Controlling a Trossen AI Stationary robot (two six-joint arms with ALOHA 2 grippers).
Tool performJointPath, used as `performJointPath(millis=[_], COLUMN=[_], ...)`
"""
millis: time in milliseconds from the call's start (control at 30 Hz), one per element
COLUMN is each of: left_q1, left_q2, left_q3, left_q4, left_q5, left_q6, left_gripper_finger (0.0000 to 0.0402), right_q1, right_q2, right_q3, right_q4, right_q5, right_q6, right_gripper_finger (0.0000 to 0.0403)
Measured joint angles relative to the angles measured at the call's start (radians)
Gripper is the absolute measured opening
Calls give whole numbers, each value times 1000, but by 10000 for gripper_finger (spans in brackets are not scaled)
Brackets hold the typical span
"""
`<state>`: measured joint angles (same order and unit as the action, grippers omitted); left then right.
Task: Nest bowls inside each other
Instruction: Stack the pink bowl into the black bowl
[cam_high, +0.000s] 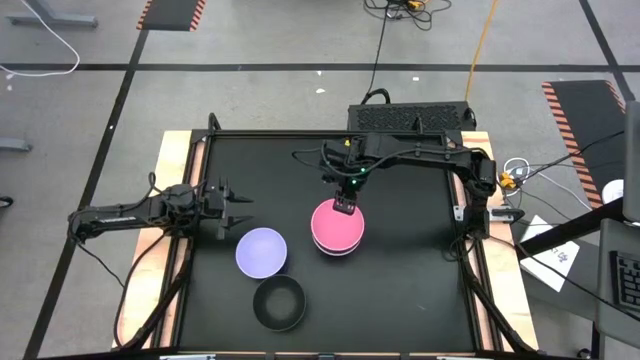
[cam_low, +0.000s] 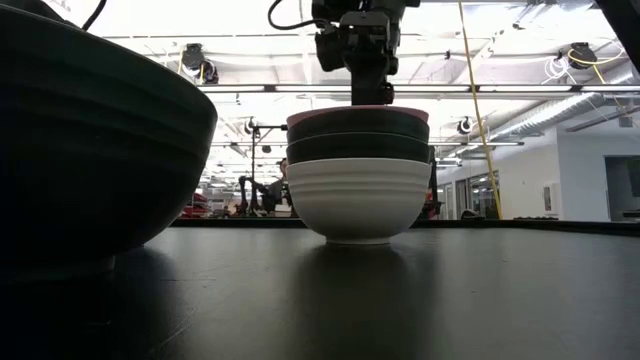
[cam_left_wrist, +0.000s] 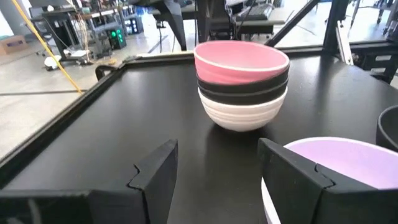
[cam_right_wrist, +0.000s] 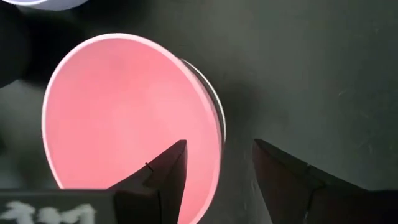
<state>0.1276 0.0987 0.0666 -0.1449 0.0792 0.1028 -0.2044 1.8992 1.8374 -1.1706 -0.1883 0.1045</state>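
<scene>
A stack of bowls (cam_high: 337, 230) stands mid-table: white at the bottom (cam_low: 357, 205), two black ones in it, a pink one (cam_left_wrist: 242, 59) on top. My right gripper (cam_high: 345, 207) hangs open over the pink bowl's far rim (cam_right_wrist: 219, 124), one finger above the inside, one outside. A lavender bowl (cam_high: 261, 250) and a single black bowl (cam_high: 279, 303) stand apart, left of and nearer than the stack. My left gripper (cam_high: 238, 207) waits open, left of the lavender bowl (cam_left_wrist: 339, 163), touching nothing.
The black table top has a raised frame (cam_high: 185, 160) all round. The single black bowl (cam_low: 90, 130) fills the low view's left side. Bare table lies right of the stack (cam_high: 420, 260). Cables and a dark box (cam_high: 410, 118) sit beyond the far edge.
</scene>
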Motion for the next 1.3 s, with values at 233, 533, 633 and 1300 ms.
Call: performJointPath(millis=[233,533,633,1300], left_q1=[0,0,0,0], left_q2=[33,34,34,34], left_q3=[0,0,0,0], left_q4=[-1,-1,-1,0], left_q5=[1,1,1,1], left_q6=[-1,-2,-3,-3], left_gripper_finger=[225,225,225,225], right_q1=[3,3,3,-32], right_q2=[2,1,1,1], right_q3=[-36,-57,-58,-58], right_q4=[0,-13,-25,-94], right_q5=[-4,-3,-2,-105], right_q6=[19,7,-9,8], right_gripper_finger=[167,133,75,2])
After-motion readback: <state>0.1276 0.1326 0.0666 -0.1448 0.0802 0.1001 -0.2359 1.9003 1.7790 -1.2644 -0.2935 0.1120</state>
